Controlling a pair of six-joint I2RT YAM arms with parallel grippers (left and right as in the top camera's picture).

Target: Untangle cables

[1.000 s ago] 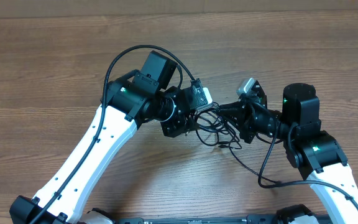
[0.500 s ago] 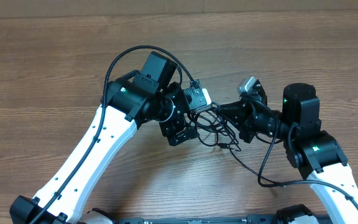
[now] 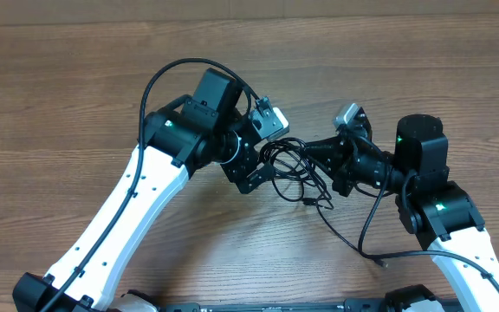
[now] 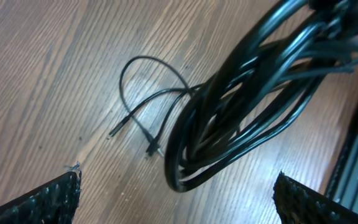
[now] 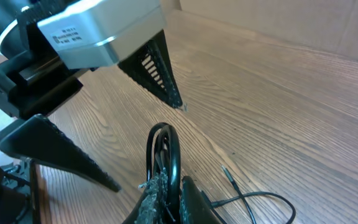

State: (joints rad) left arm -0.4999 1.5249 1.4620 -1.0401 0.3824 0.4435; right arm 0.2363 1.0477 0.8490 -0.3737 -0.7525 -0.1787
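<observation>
Wood-grain laminate is forming the surface point(image 3: 76, 78), matte and brown, with the grain running left to right in the overhead view. The cables point(image 3: 294, 171) are gathering as one coiled bundle between the two hands, near the middle of the surface, and the gripped end is being held up off it. The right hand point(image 5: 166, 190) is clenched on the top of the bundle, its textured pads point(image 5: 151, 202) pinching several strands together where the loop is bending over. The left hand point(image 4: 176, 186) is fully released, its fingers point(image 4: 48, 199) spreading wide and grasping nothing. From the left hand, the bundle is lying straight ahead and slightly to the right. Its long axis is running diagonally from the right hand down toward the gap between the left fingers, and the lower end of the loop is sitting nearest that gap. The left hand is therefore judged the one to take a strand next, while the right is anchoring. The cords are thin, round, glossy black and limp, looping into overlapping ovals. Two loose ends point(image 4: 149, 146) are resting on the surface beside the bundle, each finishing in a small plug. A single strand this thin is likely to slip from a wide grip.
</observation>
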